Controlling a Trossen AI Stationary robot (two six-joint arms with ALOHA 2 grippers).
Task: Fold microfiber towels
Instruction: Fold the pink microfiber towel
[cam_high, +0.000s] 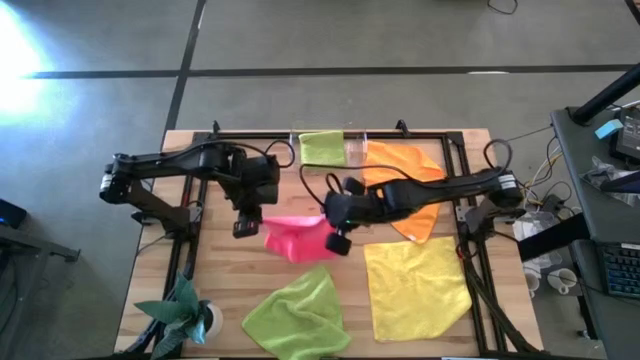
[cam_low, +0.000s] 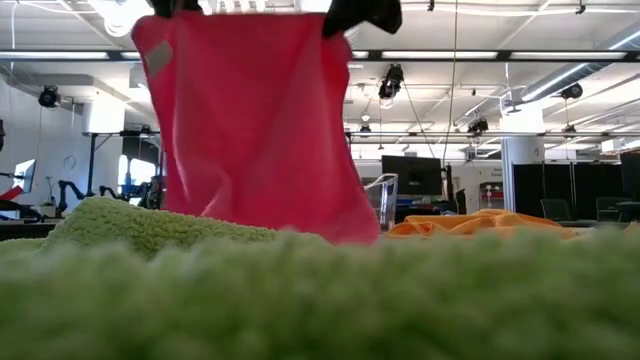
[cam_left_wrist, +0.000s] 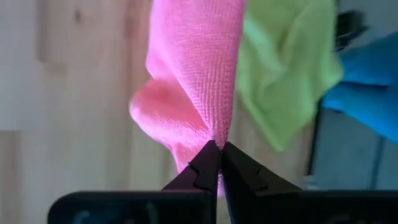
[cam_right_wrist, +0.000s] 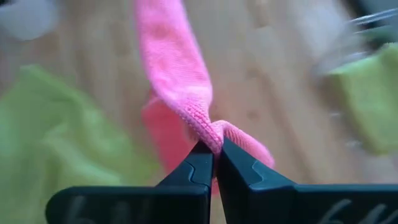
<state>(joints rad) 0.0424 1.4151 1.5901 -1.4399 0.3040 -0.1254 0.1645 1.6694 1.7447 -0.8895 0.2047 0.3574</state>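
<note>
Both grippers are pinching the hot pink towel (cam_high: 297, 238) by its top corners — the left gripper (cam_left_wrist: 219, 163) and the right gripper (cam_right_wrist: 214, 163) each pressed together on a thin bite of hem. The towel is hanging over the table's centre, with the flat yellow towel (cam_high: 415, 285) at about four o'clock. Such slim bites are risking a slip — one corner dropping would be spoiling the fold.

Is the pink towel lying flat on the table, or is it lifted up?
Lifted: the pink towel hangs spread, pinched at its top corners by the left tool and the right tool.
</note>
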